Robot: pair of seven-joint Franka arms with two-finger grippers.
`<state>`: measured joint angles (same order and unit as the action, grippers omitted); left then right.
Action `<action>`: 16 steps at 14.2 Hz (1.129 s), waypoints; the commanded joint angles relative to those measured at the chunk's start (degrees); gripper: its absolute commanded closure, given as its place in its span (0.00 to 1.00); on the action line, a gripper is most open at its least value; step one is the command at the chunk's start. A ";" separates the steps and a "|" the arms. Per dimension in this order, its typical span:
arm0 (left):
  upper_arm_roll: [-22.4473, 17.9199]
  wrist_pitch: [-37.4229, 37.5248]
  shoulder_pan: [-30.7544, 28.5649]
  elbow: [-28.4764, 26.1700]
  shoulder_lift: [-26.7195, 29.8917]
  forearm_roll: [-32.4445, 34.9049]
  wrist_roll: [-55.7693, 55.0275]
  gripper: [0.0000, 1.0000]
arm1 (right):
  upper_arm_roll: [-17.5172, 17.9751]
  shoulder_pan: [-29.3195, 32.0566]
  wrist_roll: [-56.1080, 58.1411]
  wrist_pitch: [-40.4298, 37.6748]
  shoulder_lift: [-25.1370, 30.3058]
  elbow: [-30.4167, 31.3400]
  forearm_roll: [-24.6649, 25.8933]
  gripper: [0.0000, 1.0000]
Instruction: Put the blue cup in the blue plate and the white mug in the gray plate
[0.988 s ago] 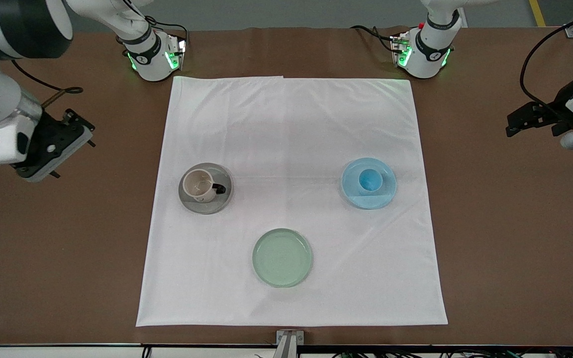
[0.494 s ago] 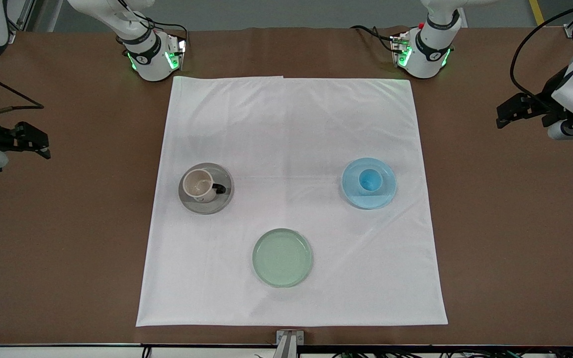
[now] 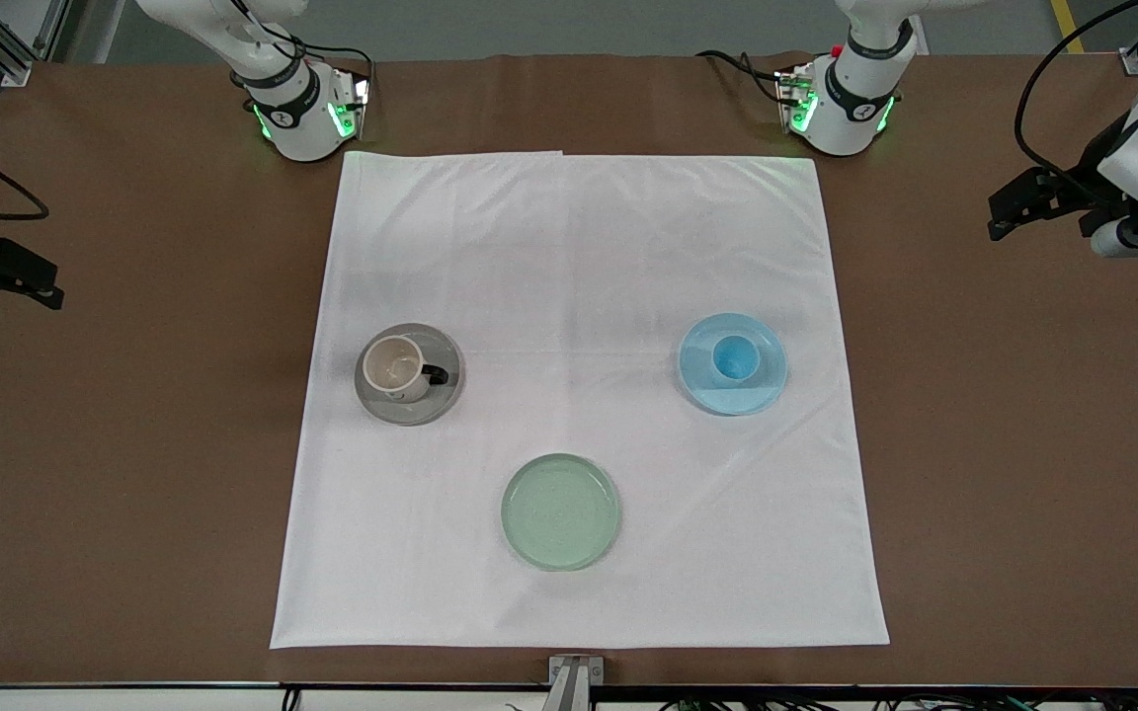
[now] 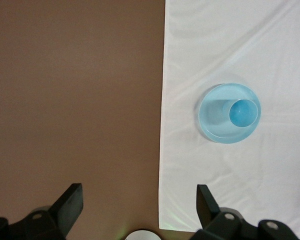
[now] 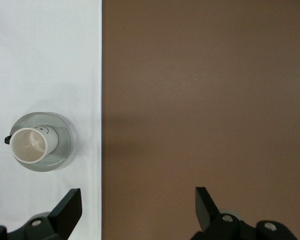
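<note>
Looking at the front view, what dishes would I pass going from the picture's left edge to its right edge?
Gray plate with the white mug standing on it → pale green plate → blue plate with the blue cup standing in it.

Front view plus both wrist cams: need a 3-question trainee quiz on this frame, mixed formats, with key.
1. True or false: the white mug stands on the gray plate.
2. Which dish holds nothing? A) blue plate B) green plate C) gray plate
3. Fill in: the left gripper and right gripper are both ____, each over bare brown table off the white cloth.

Key:
1. True.
2. B; the blue cup sits in the blue plate.
3. Open.
</note>
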<state>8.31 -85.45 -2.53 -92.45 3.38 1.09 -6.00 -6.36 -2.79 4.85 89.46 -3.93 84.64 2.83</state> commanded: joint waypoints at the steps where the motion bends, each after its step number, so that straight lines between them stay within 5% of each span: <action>1: -0.05 -0.68 -0.37 -0.81 1.11 -0.74 0.73 0.00 | 1.35 0.86 -5.88 0.10 4.10 4.04 -1.08 0.00; 16: -0.14 -0.24 -0.37 2.89 -0.83 -0.83 0.82 0.00 | 1.35 1.21 -9.86 -4.39 6.56 5.28 -4.15 0.00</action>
<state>8.07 -86.10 -2.58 -90.85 3.07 1.09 -5.86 -5.64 -2.71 -4.52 85.47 1.71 88.93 -0.26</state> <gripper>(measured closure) 0.000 0.000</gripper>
